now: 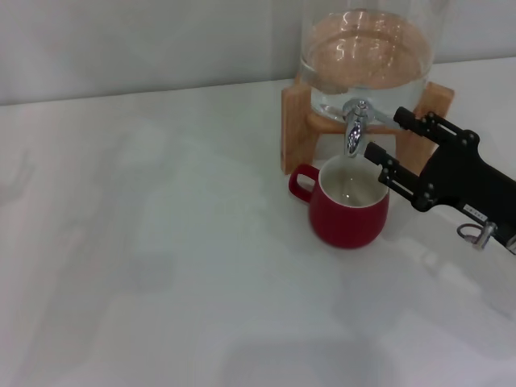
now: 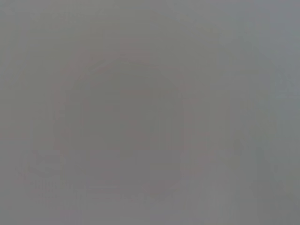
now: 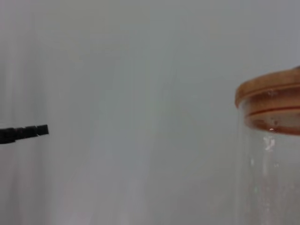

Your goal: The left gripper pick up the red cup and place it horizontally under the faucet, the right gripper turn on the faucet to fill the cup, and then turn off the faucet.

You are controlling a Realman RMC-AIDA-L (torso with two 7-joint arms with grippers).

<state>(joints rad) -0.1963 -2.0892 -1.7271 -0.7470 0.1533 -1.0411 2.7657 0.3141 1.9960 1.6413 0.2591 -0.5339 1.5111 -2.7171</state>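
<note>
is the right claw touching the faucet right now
Touching. In the head view the right claw sits open beside the faucet, with the tip of its upper finger bar meeting the tap's lever, above the red cup.

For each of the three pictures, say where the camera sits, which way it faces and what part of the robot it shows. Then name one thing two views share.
Head view: high on the robot, facing forward and down at the red cup under the faucet; right gripper open beside them.
Left wrist view: blank grey; no robot part shows.
Right wrist view: on the right arm, facing the glass dispenser; one black finger shows.
Shared: the dispenser.
</note>
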